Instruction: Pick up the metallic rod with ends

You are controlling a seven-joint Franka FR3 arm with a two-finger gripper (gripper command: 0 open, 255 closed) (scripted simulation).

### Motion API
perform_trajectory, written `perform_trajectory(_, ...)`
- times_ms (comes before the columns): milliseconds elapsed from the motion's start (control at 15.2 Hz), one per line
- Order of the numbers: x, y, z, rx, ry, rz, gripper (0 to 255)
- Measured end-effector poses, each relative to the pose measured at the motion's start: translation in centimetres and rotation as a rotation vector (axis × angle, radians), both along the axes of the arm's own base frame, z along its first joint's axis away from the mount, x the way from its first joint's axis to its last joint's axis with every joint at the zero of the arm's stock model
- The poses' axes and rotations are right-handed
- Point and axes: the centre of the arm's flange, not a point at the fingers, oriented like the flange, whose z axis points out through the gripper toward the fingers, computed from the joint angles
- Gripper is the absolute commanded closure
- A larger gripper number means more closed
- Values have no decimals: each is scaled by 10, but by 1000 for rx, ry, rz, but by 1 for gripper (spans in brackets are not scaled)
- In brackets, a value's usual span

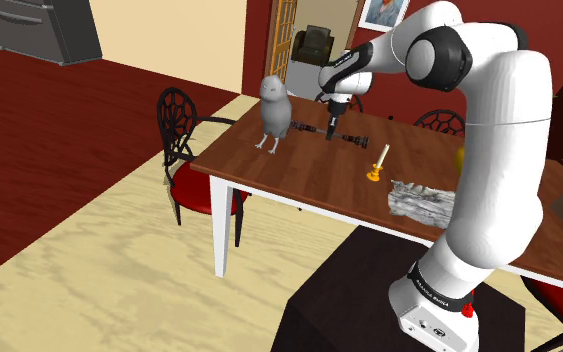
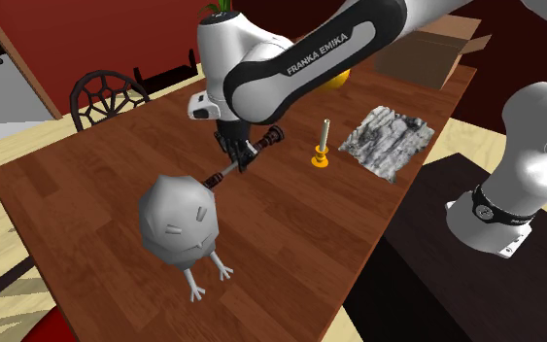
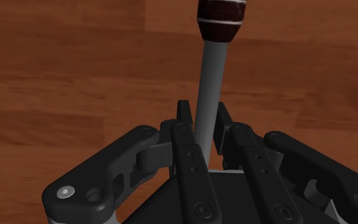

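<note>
The rod [image 3: 210,76] has a grey shaft and dark red-brown ends with pale stripes. It lies on the brown wooden table [image 1: 299,175] between the owl figure and the candlestick, and it shows in the shoulder view [image 1: 356,139] and the second exterior view [image 2: 267,142]. My black gripper [image 3: 203,119] comes down from above onto the middle of the shaft, and its two fingers clasp the shaft from both sides. The gripper [image 1: 332,132] hides the rod's middle, also in the second exterior view [image 2: 239,161]. The rod looks level with the tabletop.
A grey owl figure [image 1: 275,112] stands close to one rod end. On the other side stand a yellow candlestick [image 1: 377,165] and a grey crumpled slab [image 1: 421,198]. A cardboard box [image 2: 436,53] sits on the table's far end. A chair [image 1: 184,140] stands at the table's side.
</note>
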Motion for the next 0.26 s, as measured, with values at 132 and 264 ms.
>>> perform_trajectory(132, 0, 1, 10, 0, 0, 0, 255)
perform_trajectory(264, 0, 1, 18, 0, 0, 0, 255)
